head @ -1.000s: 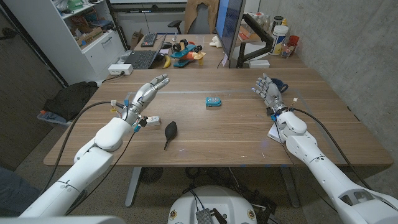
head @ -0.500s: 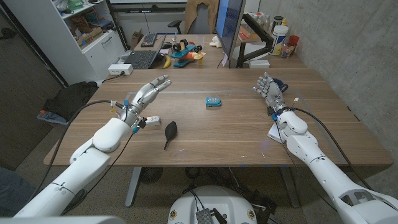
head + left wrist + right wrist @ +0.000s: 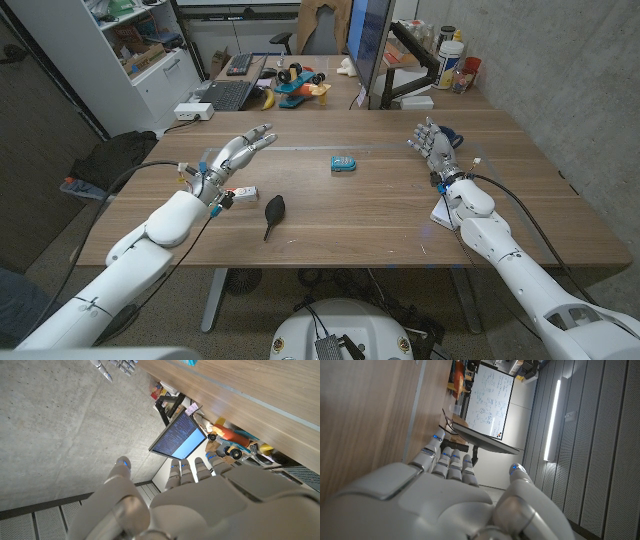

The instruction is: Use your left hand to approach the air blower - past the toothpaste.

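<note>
Head view: L hand (image 3: 238,154) raised over the table's (image 3: 360,215) left part, fingers (image 3: 262,132) straight and slightly apart, pointing toward the far side, holding nothing. L wrist view: same hand (image 3: 200,505) from behind, fingers (image 3: 192,467) extended side by side, thumb set off; nothing in the grasp.

Blower (image 3: 272,210): black, bulb w/ thin nozzle, lies on table near the front edge, just right of L forearm (image 3: 180,215). Bulb end toward far side, nozzle toward the robot. Hand is beyond and left of it, apart, not touching.

Small white item lies just beside the blower's bulb, on its left, under the L wrist; too small to tell if it's the toothpaste.

Teal object (image 3: 343,164) lies at table centre, well apart from both hands; its edge (image 3: 190,362) also shows in L wrist view.

R hand (image 3: 432,146) near the table's right edge, level, fingers (image 3: 425,130) toward the far side and slightly apart, empty. R wrist view: R hand (image 3: 445,490) w/ fingers (image 3: 451,460) straight and close together, thumb apart, holding nothing. Dark blue item (image 3: 451,135) just behind R hand; cannot tell what. White flat piece (image 3: 442,214) on table under R forearm.

Behind the table: monitor (image 3: 370,40), laptop (image 3: 225,95), toys (image 3: 298,84) on a 2nd desk.
</note>
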`<state>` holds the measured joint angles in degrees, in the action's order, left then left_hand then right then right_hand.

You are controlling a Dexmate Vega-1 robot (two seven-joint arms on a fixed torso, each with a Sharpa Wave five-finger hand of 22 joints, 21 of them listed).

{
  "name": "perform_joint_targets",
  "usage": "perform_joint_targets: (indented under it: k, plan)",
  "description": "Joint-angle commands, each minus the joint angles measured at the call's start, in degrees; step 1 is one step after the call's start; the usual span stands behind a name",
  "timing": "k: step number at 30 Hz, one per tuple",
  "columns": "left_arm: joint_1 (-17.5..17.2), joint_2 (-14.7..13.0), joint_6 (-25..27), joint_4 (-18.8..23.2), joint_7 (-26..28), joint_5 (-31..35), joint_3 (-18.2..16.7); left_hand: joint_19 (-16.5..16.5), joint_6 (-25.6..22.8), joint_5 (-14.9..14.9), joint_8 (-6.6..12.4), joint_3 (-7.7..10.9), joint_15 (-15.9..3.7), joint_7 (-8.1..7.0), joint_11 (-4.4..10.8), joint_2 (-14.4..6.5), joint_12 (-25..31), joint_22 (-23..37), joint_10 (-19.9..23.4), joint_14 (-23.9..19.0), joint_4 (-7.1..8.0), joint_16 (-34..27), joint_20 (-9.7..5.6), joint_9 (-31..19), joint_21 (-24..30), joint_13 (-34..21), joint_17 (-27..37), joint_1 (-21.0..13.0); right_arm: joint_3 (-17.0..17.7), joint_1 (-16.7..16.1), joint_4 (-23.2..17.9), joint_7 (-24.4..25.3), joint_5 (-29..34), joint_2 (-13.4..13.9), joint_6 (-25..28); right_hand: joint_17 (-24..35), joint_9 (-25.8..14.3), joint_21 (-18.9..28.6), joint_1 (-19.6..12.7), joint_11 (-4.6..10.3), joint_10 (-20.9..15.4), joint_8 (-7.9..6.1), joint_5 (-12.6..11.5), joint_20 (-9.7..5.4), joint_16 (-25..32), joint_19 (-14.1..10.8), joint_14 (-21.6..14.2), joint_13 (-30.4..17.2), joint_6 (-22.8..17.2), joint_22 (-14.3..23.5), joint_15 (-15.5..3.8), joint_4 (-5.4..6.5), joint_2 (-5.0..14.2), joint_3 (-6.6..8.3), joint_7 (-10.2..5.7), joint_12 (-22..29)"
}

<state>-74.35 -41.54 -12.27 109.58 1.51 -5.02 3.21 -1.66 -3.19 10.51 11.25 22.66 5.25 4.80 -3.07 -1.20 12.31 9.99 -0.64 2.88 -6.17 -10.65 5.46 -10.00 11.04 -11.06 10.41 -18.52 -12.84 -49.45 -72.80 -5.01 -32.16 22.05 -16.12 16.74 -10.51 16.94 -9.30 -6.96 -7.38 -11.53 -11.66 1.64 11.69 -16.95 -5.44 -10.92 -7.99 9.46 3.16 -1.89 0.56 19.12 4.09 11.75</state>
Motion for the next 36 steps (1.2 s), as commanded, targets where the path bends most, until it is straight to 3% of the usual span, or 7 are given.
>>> perform_joint_targets:
  k: [1,36]
  plan:
    - [-2.35,-0.78,0.61,2.6,0.77,3.39,-1.6,0.08,-0.25,-0.16,0.04,0.06,-0.03,0.34,-0.24,-0.13,0.34,0.28,0.3,-0.38,-0.28,-0.35,0.68,-0.31,0.28,-0.21,-0.06,-0.79,0.07,0.36,0.51,-0.2,0.0,-0.17,-0.42,0.09,-0.24,-0.19,0.21,0.03,-0.39,0.06,-0.43,-0.05,0.2,-0.32,-0.38,-0.18,-0.57,0.28,0.06,-0.08,-0.15,-0.02,0.1,-0.16]
    - [-9.27,-0.37,3.93,8.55,0.12,13.94,-7.32,0.17,-1.41,-0.17,0.18,0.37,-0.32,-0.12,0.21,-0.56,0.42,0.28,0.87,-0.97,-1.03,-0.38,0.57,-0.34,0.32,-0.23,-0.07,-1.89,0.26,-0.28,-0.69,0.42,0.38,0.3,-0.43,-0.42,-0.25,-0.98,0.52,-0.01,-0.53,0.16,-0.46,0.03,0.22,-0.49,-0.55,-0.15,-0.68,0.3,-0.02,-0.15,0.05,-0.21,-0.31,-0.22]
